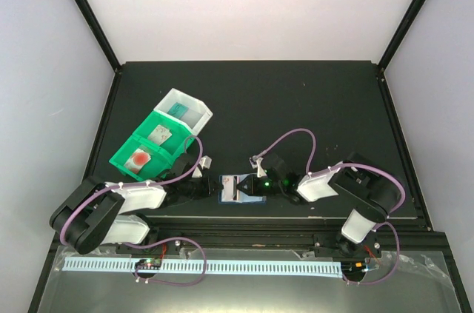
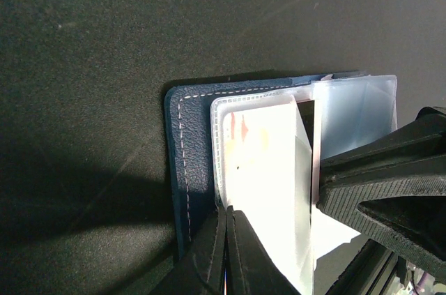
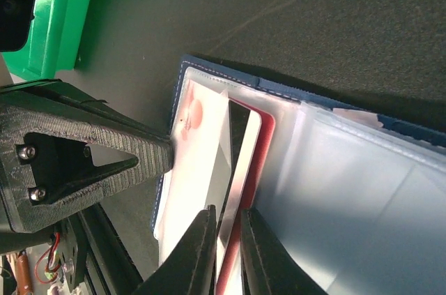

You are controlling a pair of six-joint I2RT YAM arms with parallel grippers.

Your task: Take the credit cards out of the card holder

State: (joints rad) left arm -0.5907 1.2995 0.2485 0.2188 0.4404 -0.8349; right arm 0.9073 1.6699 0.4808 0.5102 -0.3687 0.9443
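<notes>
The navy-blue card holder (image 1: 241, 189) lies open on the black table between my two grippers, its clear pockets facing up. My left gripper (image 1: 209, 189) is shut. Its fingertips (image 2: 228, 229) press together on the holder (image 2: 191, 148) where the navy cover meets a pocket with a pale card (image 2: 261, 162) in it. My right gripper (image 3: 227, 236) is closing on the edge of a pale grey-white card (image 3: 244, 162) that sticks out of a pocket. A red-orange card (image 3: 263, 162) lies right behind it. The right gripper also shows in the left wrist view (image 2: 390, 190).
Green bins (image 1: 144, 152) and a white bin (image 1: 185, 109) stand at the back left of the holder, each with a small item inside. A green bin also shows in the right wrist view (image 3: 49, 16). The table's front edge is just in front of the grippers.
</notes>
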